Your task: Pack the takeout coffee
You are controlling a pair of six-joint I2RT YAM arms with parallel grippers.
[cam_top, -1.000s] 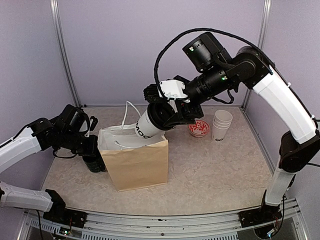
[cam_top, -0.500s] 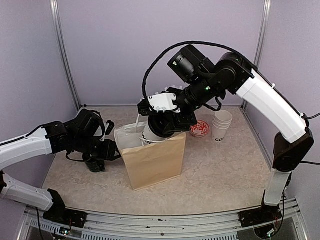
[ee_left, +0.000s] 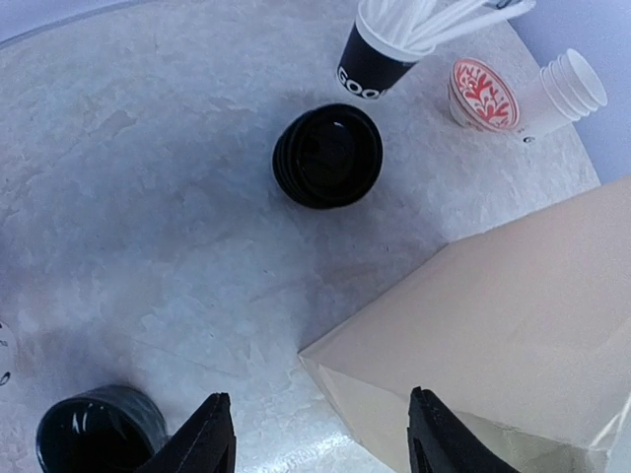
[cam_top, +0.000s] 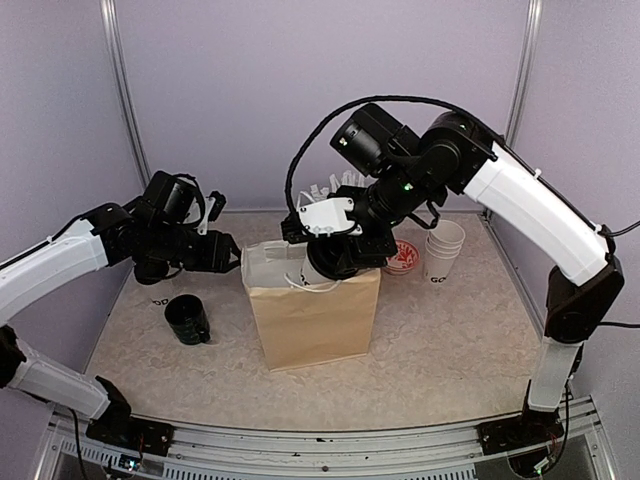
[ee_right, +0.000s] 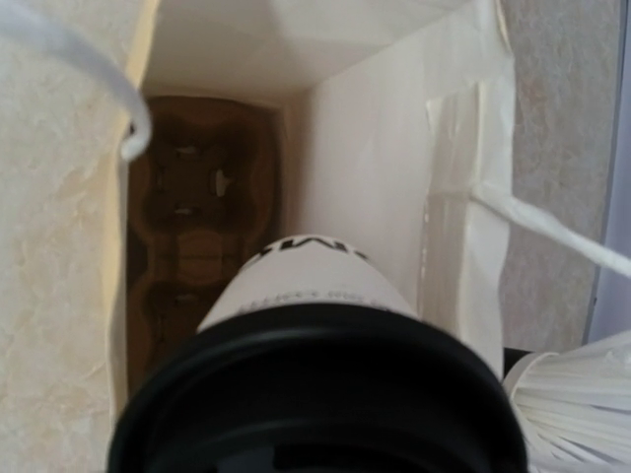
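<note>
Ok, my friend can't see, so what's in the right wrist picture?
A white cup with a black lid points down into an open paper bag, seen from above. A brown cardboard cup tray lies at the bottom of the bag.

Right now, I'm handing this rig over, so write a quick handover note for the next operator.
Left gripper: open, empty, beside the left side of the paper bag.
Right gripper: shut on the takeout coffee, held in the bag's mouth.
Done: cup picked up and brought to the bag.
To do: lower it onto the cardboard carrier at the bottom, release, withdraw.
</note>
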